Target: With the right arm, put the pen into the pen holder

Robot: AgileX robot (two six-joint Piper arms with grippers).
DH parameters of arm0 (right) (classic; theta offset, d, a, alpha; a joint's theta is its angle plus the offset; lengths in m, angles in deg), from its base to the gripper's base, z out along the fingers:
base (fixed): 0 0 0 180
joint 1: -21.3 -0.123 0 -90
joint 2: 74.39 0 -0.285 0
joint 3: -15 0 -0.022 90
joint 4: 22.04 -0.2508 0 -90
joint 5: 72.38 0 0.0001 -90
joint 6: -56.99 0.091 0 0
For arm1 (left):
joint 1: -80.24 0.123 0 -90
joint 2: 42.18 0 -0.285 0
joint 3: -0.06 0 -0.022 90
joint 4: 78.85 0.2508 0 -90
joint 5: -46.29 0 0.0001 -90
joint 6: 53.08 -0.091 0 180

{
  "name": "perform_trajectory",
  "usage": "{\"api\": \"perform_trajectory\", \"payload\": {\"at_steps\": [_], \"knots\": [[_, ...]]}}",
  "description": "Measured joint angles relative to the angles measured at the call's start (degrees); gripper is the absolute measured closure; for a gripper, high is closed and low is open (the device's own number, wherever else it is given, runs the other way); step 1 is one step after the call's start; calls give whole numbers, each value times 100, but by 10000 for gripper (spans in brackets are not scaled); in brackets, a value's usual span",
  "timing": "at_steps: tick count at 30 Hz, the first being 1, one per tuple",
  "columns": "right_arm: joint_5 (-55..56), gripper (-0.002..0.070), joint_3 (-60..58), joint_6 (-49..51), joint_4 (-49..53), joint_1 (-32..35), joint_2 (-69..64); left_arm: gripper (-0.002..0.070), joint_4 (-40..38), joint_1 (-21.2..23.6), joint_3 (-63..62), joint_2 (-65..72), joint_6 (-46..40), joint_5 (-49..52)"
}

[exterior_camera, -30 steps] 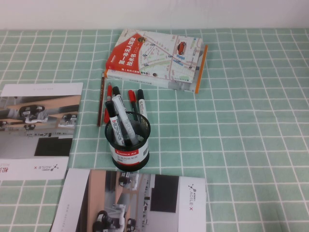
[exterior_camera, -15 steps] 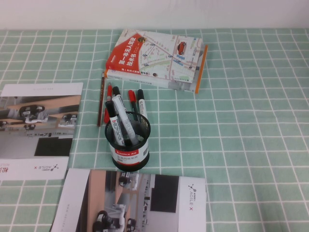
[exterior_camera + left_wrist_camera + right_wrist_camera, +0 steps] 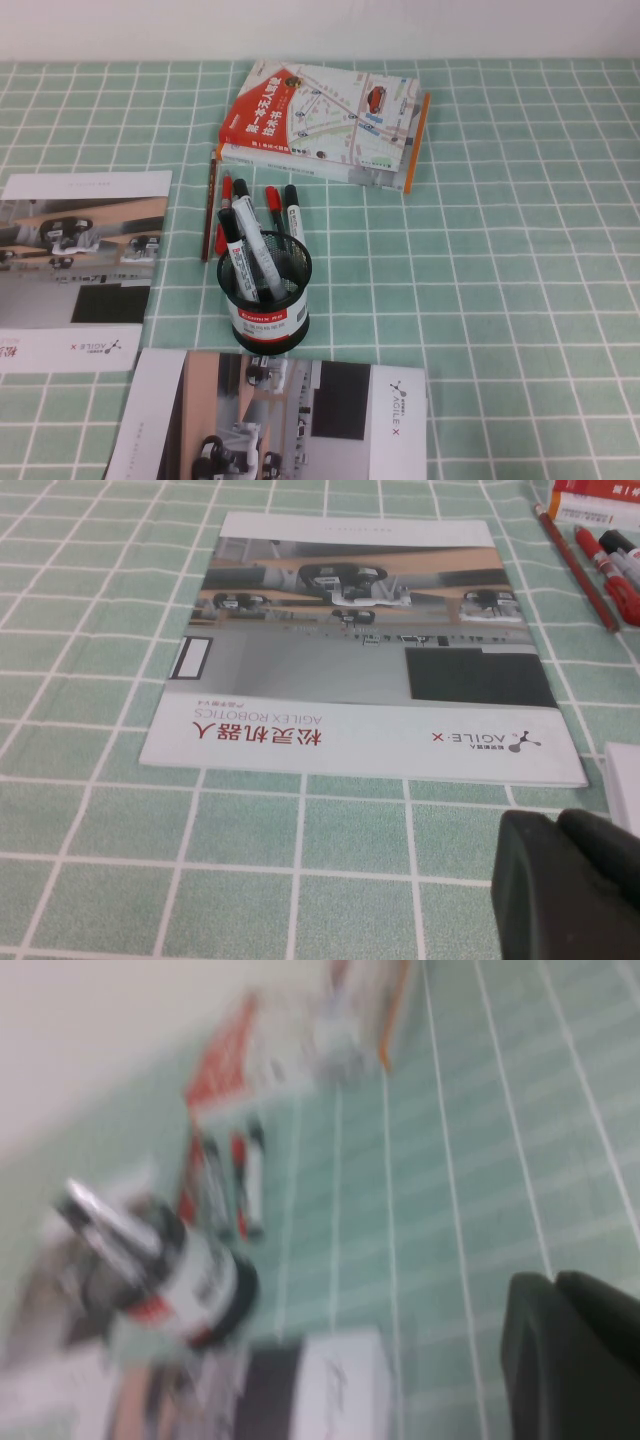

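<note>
The black wire-mesh pen holder [image 3: 268,295] stands upright in the middle of the green checked cloth. Two white-barrelled, black-capped pens [image 3: 250,250] lean inside it. Another black-capped pen [image 3: 292,208] lies on the cloth just behind the cup. Neither arm shows in the high view. In the right wrist view my right gripper [image 3: 553,1282] is shut and empty, off to the side of the pen holder [image 3: 195,1285]. My left gripper [image 3: 555,822] is shut and empty, low over the cloth beside a brochure [image 3: 360,650].
A stack of books [image 3: 325,120] lies behind the cup. Red-capped markers [image 3: 224,205] and a brown pencil [image 3: 209,215] lie between them. Brochures lie at the left [image 3: 80,260] and at the front [image 3: 280,415].
</note>
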Motion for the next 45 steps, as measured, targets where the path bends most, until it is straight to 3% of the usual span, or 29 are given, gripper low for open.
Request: {"api": "perform_trajectory", "payload": {"at_steps": [12,27,41,45], "knots": [[-1749,696,2622,-354,918,-69,-3760,679,0,0,0,0,0,0],[-2144,696,6674,647,2485,-2328,-8282,679,0,0,0,0,0,0],[-4255,690,11607,1045,3028,-2784,-11721,679,0,0,0,0,0,0],[-4333,626,12293,1251,3059,-2797,-12093,679,0,0,0,0,0,0]]}}
